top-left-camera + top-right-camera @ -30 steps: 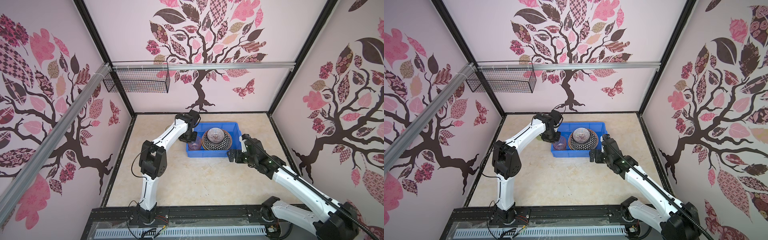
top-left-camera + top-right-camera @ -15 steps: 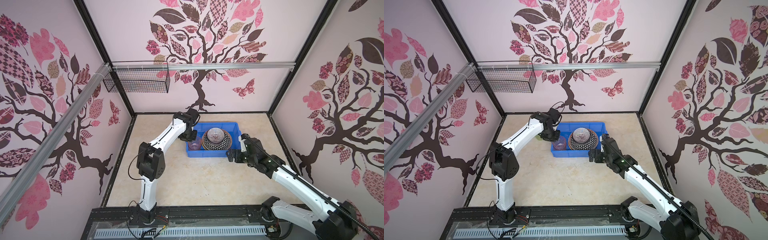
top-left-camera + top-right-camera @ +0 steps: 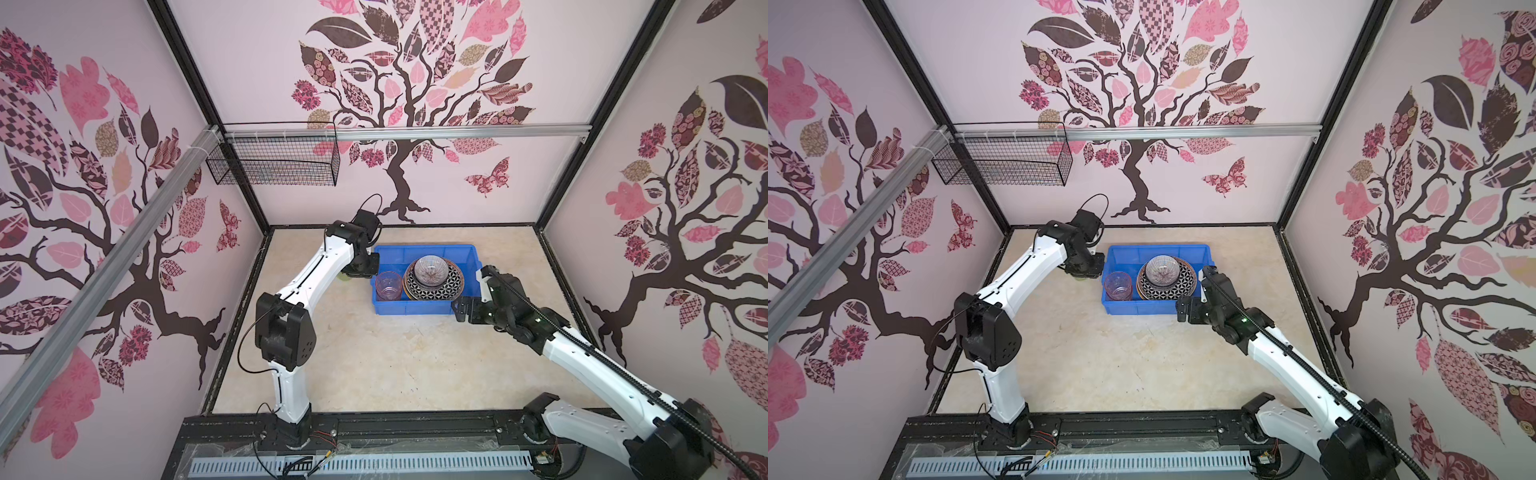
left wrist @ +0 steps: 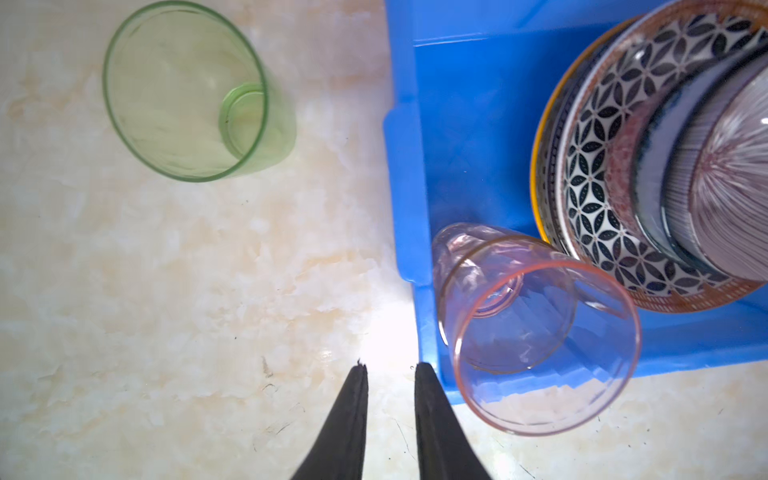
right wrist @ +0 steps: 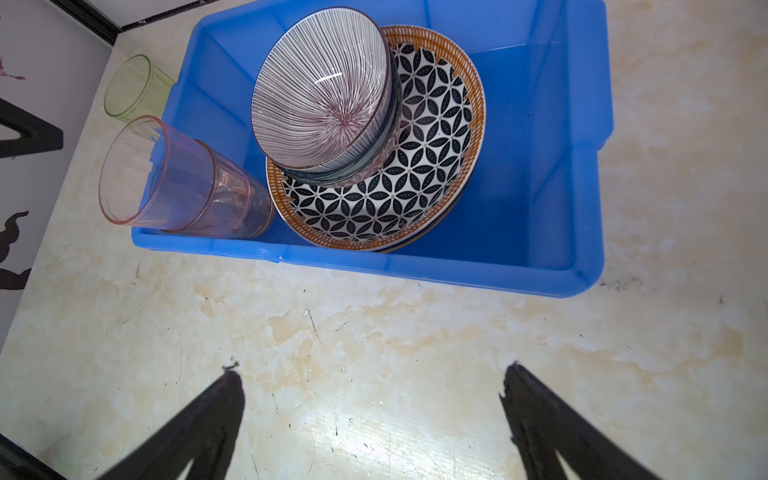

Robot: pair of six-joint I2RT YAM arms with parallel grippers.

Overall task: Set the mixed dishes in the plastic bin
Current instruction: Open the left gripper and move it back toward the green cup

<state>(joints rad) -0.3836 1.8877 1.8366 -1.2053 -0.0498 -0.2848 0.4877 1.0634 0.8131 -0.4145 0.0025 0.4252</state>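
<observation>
Desk (image 3: 374, 353): beige marbled top, carrying everything listed here. Bin (image 3: 415, 308): blue plastic, rectangular, lipped rim, toward the back of the desk in both top views. Plates (image 5: 419, 183): a stack inside the bin, the top one with a black-and-white petal pattern and an orange rim, with edges of others showing beneath. Right gripper (image 5: 370, 370): jaws spread wide, holding nothing, over bare desk just beside the bin's front wall. Left gripper (image 4: 388, 368): jaws a narrow gap apart, nothing between them, over bare desk just outside the bin's left end. Bowls (image 5: 320, 104): a fine-striped one nested in a blue-edged one, tilted, resting on the top plate. Pink tumblers (image 5: 166, 174): two, one nested in the other, in the bin's front left corner, touching the plate stack. Green tumbler (image 4: 187, 89): upright on the desk outside the bin, near its left end.
</observation>
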